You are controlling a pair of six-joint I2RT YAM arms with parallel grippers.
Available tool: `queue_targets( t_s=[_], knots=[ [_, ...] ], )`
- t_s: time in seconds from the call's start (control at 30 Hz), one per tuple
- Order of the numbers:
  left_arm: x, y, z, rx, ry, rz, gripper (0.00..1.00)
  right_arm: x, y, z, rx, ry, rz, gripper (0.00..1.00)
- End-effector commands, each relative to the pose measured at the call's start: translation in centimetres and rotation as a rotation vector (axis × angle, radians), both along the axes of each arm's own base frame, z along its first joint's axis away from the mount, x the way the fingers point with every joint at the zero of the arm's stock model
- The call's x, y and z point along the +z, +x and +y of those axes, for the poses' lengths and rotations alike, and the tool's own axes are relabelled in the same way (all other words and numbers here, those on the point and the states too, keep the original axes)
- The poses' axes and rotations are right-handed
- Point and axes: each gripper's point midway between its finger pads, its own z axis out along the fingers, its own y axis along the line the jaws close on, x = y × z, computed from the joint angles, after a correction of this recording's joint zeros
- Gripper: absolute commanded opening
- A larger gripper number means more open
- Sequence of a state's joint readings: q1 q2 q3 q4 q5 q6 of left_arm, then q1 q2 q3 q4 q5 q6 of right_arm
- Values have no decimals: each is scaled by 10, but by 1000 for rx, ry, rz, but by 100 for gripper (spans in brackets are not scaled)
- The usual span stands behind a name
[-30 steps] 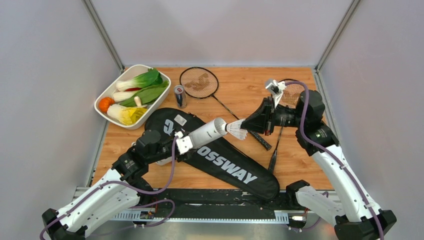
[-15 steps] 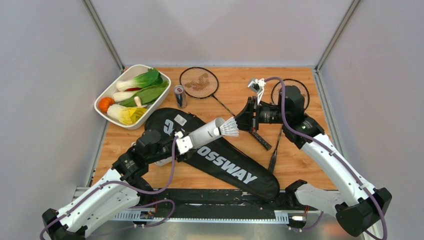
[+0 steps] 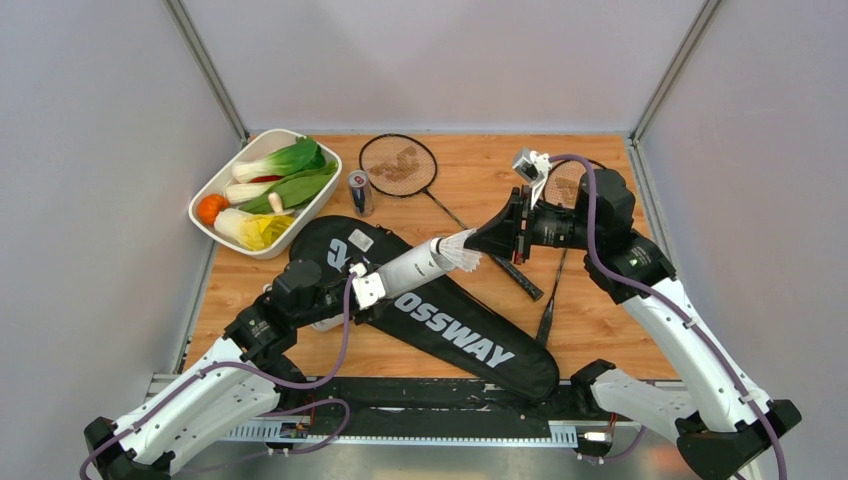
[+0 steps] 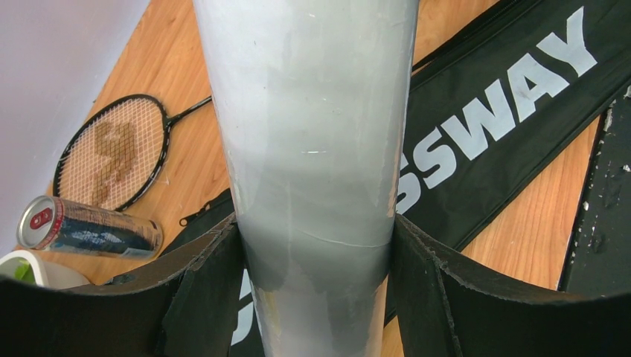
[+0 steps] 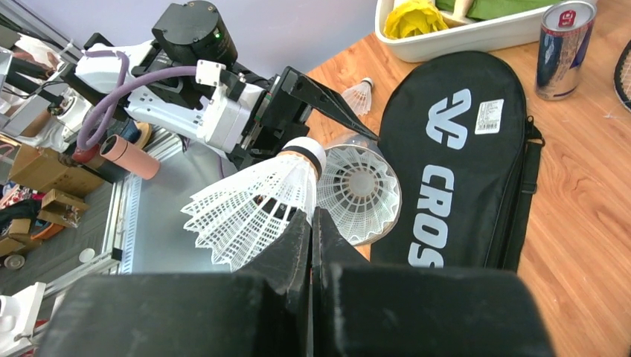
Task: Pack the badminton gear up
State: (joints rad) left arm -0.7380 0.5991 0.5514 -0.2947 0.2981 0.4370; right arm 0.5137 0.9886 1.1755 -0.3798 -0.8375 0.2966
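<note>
One shuttlecock (image 5: 359, 186) sits in the white tube (image 4: 312, 111) (left pincer (image 4: 316, 223) clamps it), right pincer (image 5: 312, 219) pinching another shuttlecock (image 5: 249, 204)

wooden table (image 3: 480, 185), racket bag (image 3: 470, 345), rackets (image 3: 398, 165), can (image 3: 359, 192), tray (image 3: 308, 215)

White tube (image 4: 312, 149) clamped between fingers (image 4: 201, 297); racket bag (image 4: 506, 126), racket (image 4: 111, 152), can (image 4: 89, 230) beneath.

My top camera looks down from the near side over the whole table (image 3: 480, 170). The left wrist view hugs the white tube (image 4: 312, 149); the right faces its mouth. All show the black bag (image 3: 450, 335).
</note>
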Motion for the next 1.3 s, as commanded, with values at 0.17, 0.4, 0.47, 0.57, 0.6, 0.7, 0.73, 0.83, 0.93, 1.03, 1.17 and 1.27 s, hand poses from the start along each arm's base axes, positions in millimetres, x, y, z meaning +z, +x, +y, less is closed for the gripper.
queue_targets(
  t_s=[0.17, 0.4, 0.47, 0.57, 0.6, 0.7, 0.73, 0.83, 0.93, 1.03, 1.17, 1.27],
  knots=[
    [26, 1, -8, -35, -62, -77, 1, -21, -3, 0, 27, -54, 41, 0],
    [26, 0, -9, -43, -65, -77, 1, -36, 8, 7, 36, -83, 98, 0],
    [26, 1, -9, -42, -64, -79, 1, -38, 10, 9, 37, -91, 106, 0],
    [26, 1, -9, -42, -64, -78, 1, -39, 12, 9, 33, -96, 109, 0],
    [26, 1, -9, -42, -64, -78, 1, -38, 12, 9, 32, -95, 106, 0],
    [26, 1, -9, -44, -65, -79, 1, -38, 11, 8, 29, -106, 108, 0],
    [27, 1, -9, -42, -65, -80, 1, -38, 11, 7, 29, -109, 105, 0],
    [27, 1, -10, -48, -67, -81, 1, -38, 12, 9, 32, -112, 108, 0],
    [27, 0, -10, -50, -67, -79, 1, -45, 17, 18, 25, -132, 132, 6],
    [27, 0, -10, -51, -67, -78, 1, -50, 20, 30, 2, -161, 127, 29],
    [27, 0, -10, -48, -68, -79, 1, -50, 26, 37, -35, -157, 110, 51],
    [27, 0, -10, -48, -68, -79, 1, -51, 28, 40, -38, -137, 117, 53]
  ],
)
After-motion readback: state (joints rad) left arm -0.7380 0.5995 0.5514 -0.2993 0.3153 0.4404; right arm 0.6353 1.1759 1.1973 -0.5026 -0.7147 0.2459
